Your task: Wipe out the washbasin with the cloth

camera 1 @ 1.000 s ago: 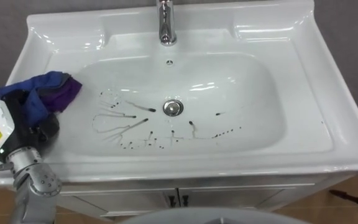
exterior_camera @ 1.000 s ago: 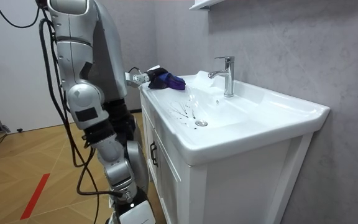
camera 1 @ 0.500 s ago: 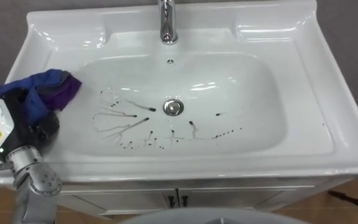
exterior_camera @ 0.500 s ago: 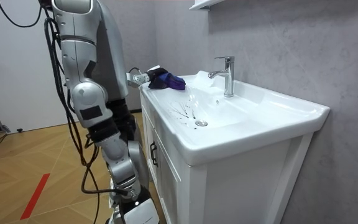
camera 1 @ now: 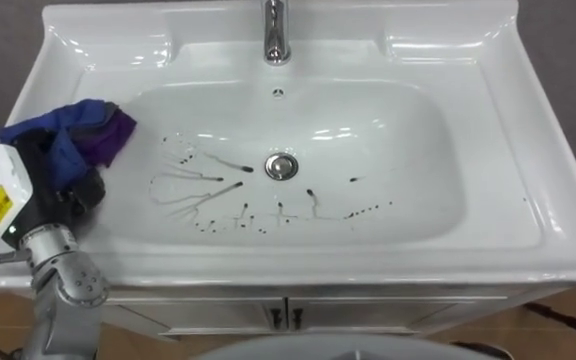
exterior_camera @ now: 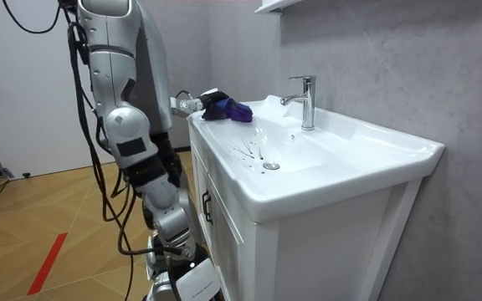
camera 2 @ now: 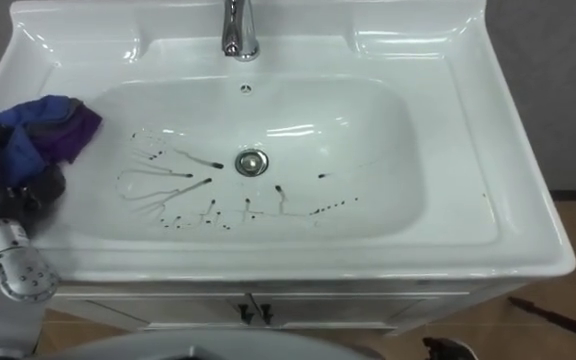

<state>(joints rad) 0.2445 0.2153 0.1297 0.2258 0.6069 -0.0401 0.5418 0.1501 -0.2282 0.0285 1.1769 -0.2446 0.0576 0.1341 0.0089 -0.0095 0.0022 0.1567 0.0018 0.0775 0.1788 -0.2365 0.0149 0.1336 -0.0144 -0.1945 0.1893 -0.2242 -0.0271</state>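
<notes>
Cloth (camera 1: 96, 133) poised at basin (camera 1: 488, 130) edge; wipe not yet begun.
We read the left hand (camera 1: 78, 192) as curled round the blue-purple cloth, sitting at 9 o'clock on the rim, just short of the bowl floor. Dark marks (camera 1: 218, 190) spread from 6 to 9 o'clock of the drain (camera 1: 281, 166), with a few toward 4 o'clock. Next move, in our judgement: carry the cloth toward 3 o'clock, press down, sweep across the marks.
</notes>
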